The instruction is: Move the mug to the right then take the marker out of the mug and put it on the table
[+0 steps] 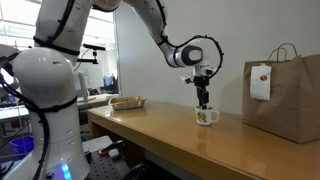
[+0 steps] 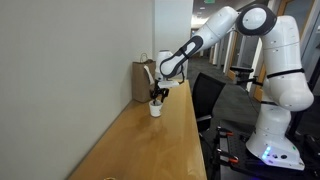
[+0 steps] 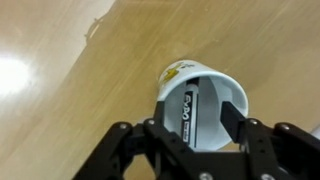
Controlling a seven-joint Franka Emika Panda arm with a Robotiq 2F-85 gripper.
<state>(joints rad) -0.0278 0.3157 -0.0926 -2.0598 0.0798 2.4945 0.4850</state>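
one marker (image 3: 191,116) sits in mug (image 3: 186,70) below end effector (image 3: 196,108).

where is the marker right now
In the wrist view the marker stands inside the white mug, directly below the hand; in an exterior view that mug stands on the table beside the paper bag.

I see a brown paper bag (image 1: 290,100) standing upright, its twisted handles up. A white tag (image 1: 260,82) with a small red mark hangs on the bag's face. Well apart from the bag lies a flat tan tray (image 1: 128,102). In an exterior view the bag (image 2: 142,80) stands close against a plain white wall (image 2: 70,80), and a black chair (image 2: 210,95) sits near the bag, lower down.
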